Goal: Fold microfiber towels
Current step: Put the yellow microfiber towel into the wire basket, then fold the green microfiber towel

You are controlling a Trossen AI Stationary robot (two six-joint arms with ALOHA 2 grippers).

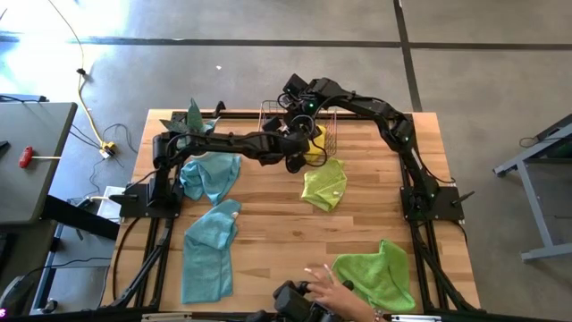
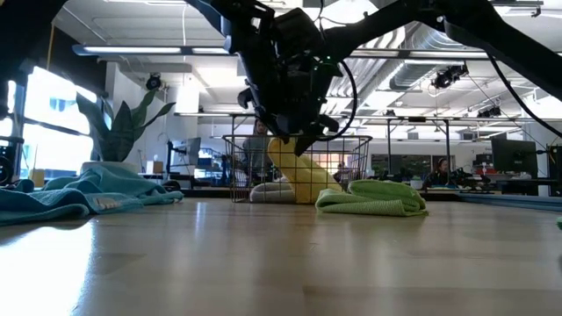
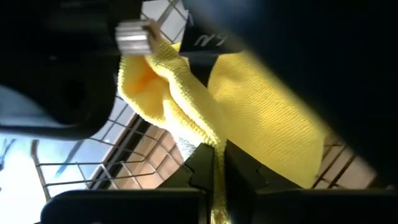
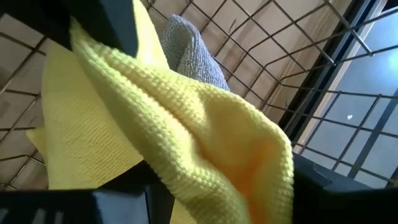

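— Yellow towel (image 3: 261,124), that's what I've got: my left gripper (image 3: 217,180) is clamped on a thin fold of it, right at the wire basket (image 1: 329,134). The left wrist view shows the pinch plainly.

— And from overhead?

— Overhead the arms bury it; I only see a yellow sliver by the basket. My right gripper (image 1: 304,112) sits over the basket too, jaws part open; its wrist view has yellow cloth draped close in front and a grey towel (image 4: 189,53) lying inside the wire, which no other view gives me clearly.

— The rest?

— Lime towel (image 1: 324,185) is crumpled just in front of the basket, another green towel (image 1: 380,273) sits near the front edge, and two teal towels (image 1: 210,250) lie on the left. A person's hand (image 1: 323,279) rests at the front edge.
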